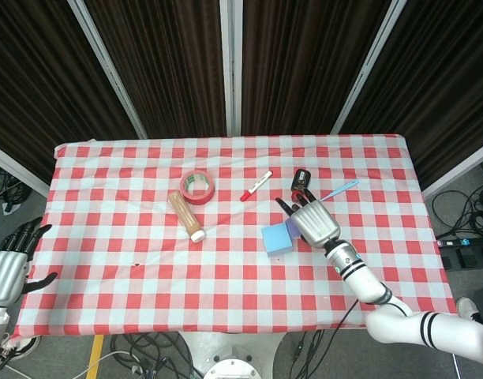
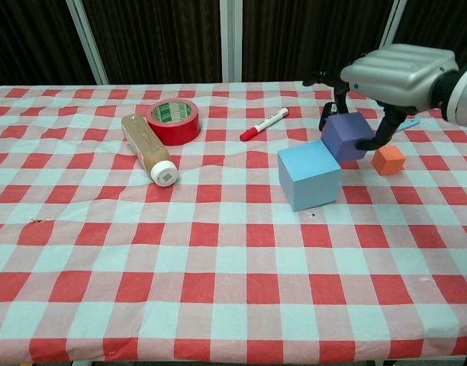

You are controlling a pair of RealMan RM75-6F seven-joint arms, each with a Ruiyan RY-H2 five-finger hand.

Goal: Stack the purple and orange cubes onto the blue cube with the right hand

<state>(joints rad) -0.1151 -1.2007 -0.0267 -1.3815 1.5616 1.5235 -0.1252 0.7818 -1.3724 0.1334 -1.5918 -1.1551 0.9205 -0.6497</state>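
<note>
Purple cube: grasped by the right hand, lifted off the cloth, just right of and slightly above the blue cube's top edge.
Right hand: fingers wrap the purple cube from above; the thumb presses its right face.
Blue cube: on the table, near the middle, a little to the right.
Orange cube: on the cloth right of the blue cube, apart from it.
Left hand: off the table's left edge, fingers spread, holding nothing.
Red marker: far side, left of the purple cube.
Tape roll: far left, beside a brown bottle lying on its side.
</note>
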